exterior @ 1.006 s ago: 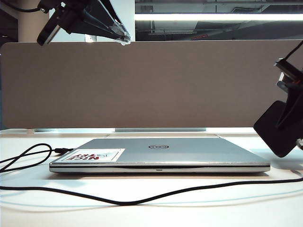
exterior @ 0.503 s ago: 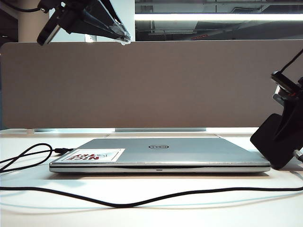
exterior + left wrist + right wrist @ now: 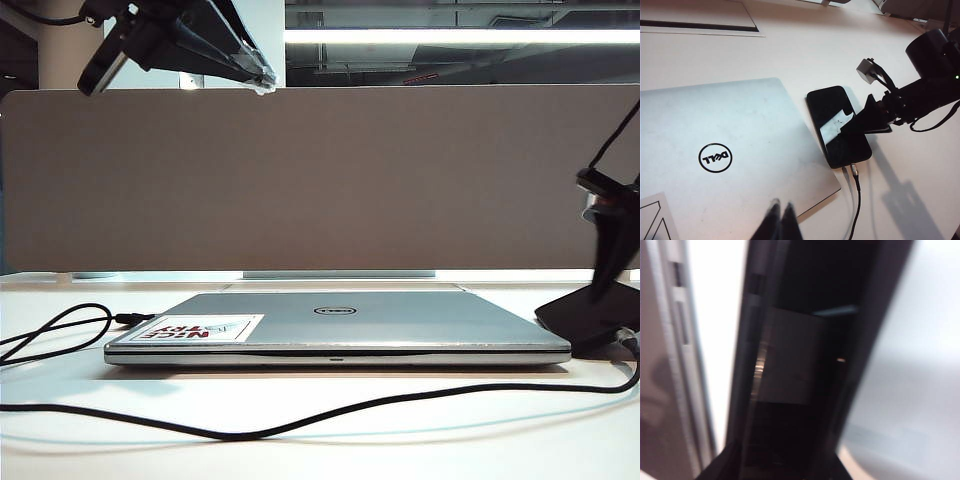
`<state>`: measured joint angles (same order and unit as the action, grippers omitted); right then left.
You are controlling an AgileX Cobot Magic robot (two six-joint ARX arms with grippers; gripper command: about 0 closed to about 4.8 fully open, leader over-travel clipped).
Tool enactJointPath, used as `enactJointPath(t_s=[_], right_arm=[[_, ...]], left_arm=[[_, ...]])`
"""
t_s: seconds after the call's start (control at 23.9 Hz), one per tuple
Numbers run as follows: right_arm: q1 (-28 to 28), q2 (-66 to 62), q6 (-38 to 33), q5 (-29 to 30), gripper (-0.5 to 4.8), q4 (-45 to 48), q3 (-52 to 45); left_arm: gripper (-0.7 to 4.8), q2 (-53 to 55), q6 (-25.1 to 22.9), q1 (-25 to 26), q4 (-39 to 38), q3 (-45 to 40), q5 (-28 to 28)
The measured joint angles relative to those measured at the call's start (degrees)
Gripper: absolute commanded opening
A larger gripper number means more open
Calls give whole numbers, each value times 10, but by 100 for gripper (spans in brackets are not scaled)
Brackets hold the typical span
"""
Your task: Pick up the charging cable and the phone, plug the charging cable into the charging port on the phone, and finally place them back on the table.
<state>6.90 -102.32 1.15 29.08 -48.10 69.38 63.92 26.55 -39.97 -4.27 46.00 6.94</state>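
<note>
— Where's the phone (image 3: pixel 832 112) just now?

— Tilted on the table (image 3: pixel 790 55), one long edge still raised, directly under the right gripper (image 3: pixel 866 121). The fingers reach over its long edge about halfway along, on the side nearer that arm. On the far side of the phone from the gripper lies the silver Dell laptop (image 3: pixel 715 145), just beside it, lid shut.

— Is the gripper holding it or has it let go?

— I cannot tell. From the left wrist the fingers are one dark wedge over the glass, and the right wrist's own view is a blur of black, so neither shows the gap between them. I'd guess this is the setting-down step: the phone looks to be resting on the desk, not hanging.

— And the charging cable (image 3: pixel 300 420)?

— It looks plugged in. Its metal plug (image 3: pixel 854 170) meets the charging port (image 3: pixel 852 164) at the short end of the phone, a little to one side of the right gripper's fingers. From there the cord trails across the table in front of the laptop. Gripping mid-edge made sense to me: it kept the fingers clear of the plug.

— The other arm?

— The left gripper (image 3: pixel 780 220) hangs high over the laptop, well apart from the phone, fingertips pressed together on nothing. It seems parked up there so the right arm has room.

— What could spoil it?

— If the fingers drag as they lift away, the phone may slide against the laptop or pull at the plug.
</note>
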Motion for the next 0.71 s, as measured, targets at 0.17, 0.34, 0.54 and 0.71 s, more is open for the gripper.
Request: enactJointPath(t_s=[0.17,0.34,0.54,0.71], right_arm=[[0,14,4,-77,201,-66,48],[0,76,5,-86,122,-86,50],[-5,219,4,-93,8,-85,46],[-5,361,4,-100,-1,-19,-5]], left_arm=[[-6,-3,-5,0,-1,0,0],[-6,-26,-24,1,-21,0,0],[-6,-63,-36,37,-104,-4,1],[-6,-108,-59,68,-110,-80,0]])
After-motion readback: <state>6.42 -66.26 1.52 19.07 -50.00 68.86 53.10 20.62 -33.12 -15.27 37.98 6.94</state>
